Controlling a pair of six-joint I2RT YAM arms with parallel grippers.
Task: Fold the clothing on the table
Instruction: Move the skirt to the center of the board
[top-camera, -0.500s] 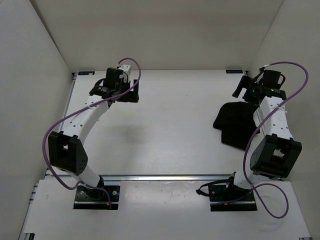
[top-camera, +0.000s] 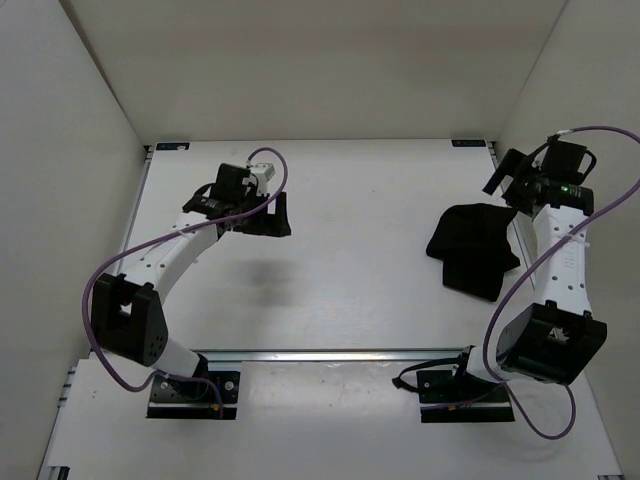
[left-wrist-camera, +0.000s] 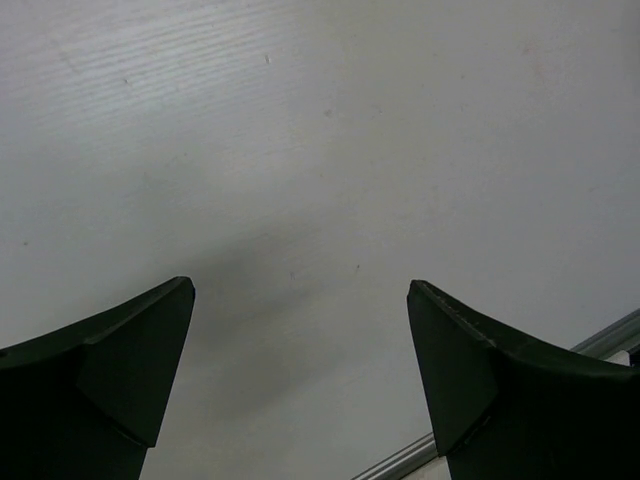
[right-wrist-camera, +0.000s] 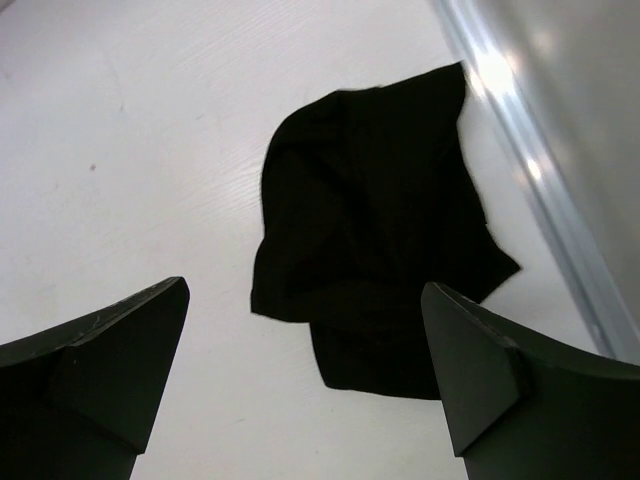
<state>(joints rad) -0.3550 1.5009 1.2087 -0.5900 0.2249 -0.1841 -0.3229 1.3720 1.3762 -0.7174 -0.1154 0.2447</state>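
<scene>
Clothing (top-camera: 474, 248) is lying crumpled on the counter (top-camera: 360, 200), unfolded; both jaws are gaping, empty. Right jaws are hovering beside it, likely needing an edge grasp next.

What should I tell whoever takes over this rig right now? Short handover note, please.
Left gripper: open, empty, over bare table, left of centre.
Right gripper: open, empty, raised near the clothing's far right edge.
Clothing: black, bunched in a rumpled heap on the table's right side, touched by neither gripper.
Done: no tidy fold visible.
Left: grasp the clothing, flatten it, fold it.
</scene>
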